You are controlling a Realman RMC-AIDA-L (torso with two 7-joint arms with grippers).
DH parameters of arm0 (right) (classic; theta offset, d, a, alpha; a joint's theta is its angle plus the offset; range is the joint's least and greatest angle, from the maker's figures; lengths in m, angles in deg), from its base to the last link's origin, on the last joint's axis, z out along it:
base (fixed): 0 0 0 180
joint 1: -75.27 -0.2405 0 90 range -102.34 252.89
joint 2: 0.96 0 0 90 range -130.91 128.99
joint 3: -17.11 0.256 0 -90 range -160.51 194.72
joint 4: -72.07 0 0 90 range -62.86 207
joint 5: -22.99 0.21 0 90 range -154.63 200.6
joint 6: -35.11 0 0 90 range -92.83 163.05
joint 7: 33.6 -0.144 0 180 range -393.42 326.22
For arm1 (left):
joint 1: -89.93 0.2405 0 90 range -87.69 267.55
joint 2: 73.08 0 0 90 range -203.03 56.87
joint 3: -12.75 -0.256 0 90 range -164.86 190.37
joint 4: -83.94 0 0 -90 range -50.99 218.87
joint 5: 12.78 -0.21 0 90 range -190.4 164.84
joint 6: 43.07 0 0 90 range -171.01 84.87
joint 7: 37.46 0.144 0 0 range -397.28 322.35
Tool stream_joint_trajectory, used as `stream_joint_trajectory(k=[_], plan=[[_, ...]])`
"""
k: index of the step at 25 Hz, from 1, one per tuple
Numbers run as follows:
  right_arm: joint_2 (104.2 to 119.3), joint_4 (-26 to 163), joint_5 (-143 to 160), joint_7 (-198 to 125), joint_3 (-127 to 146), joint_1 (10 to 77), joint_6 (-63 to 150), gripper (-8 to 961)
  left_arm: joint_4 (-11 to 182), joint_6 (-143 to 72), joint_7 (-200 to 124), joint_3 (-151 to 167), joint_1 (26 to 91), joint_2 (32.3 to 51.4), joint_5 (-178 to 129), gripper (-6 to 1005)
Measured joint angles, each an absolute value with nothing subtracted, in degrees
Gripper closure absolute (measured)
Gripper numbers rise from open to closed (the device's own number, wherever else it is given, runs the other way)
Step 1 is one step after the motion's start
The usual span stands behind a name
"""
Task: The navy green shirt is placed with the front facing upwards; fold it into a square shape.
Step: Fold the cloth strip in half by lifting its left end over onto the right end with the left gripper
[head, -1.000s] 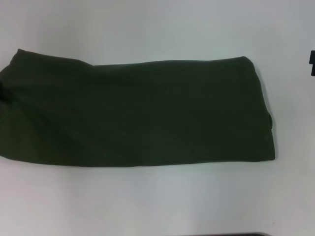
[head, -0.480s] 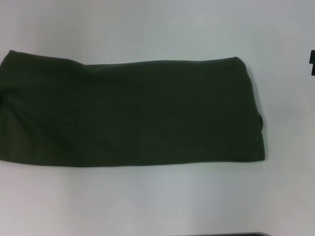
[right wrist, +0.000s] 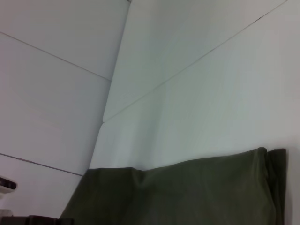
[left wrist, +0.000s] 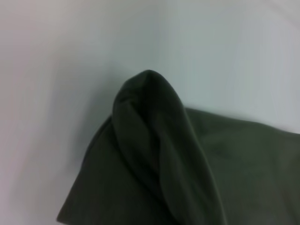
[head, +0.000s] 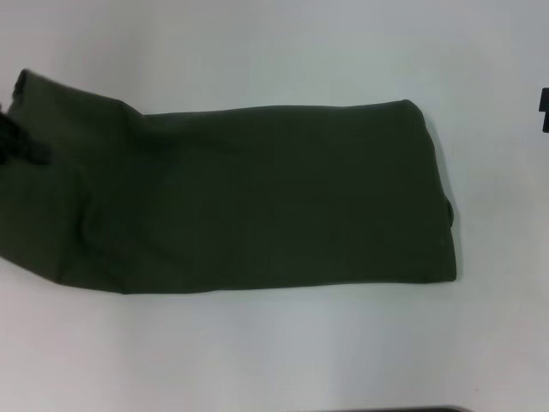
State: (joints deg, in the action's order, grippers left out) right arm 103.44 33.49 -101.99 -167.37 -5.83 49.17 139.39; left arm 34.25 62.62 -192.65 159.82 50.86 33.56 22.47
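White desk (head: 274,352), bare along the near edge in your head view. Going back from there, the navy green shirt (head: 257,197) lies across the middle as a long horizontal band, already folded lengthwise, plain green side up, no lettering showing. Its right end sits flat with a squared edge and a small fold nub on that side. Its left end is lifted: the cloth rises toward the far-left corner and the near-left edge runs up at a slant off the desk.

Left gripper (head: 19,142) is the dark shape at the far-left edge of the head view, right at that raised corner. Your left wrist view shows the shirt (left wrist: 164,154) bunched into a rounded peak above the desk (left wrist: 56,70), and the gripper has hold of the cloth, but I can't tell how wide it stands.

Right gripper doesn't show in any view; the right wrist camera looks down from above at the shirt's flat end (right wrist: 197,192) and the desk (right wrist: 187,93) beyond it. A dark block (head: 544,109) sits at the far-right edge
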Motion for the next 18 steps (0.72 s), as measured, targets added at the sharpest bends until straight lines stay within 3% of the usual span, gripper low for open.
stream_joint_trajectory(k=[18], plan=[[103.06,33.4,-102.1,-167.4,-6.6,49.3,139.6,298,37.0,67.0,-192.2,159.2,44.1,40.84,30.6,910]])
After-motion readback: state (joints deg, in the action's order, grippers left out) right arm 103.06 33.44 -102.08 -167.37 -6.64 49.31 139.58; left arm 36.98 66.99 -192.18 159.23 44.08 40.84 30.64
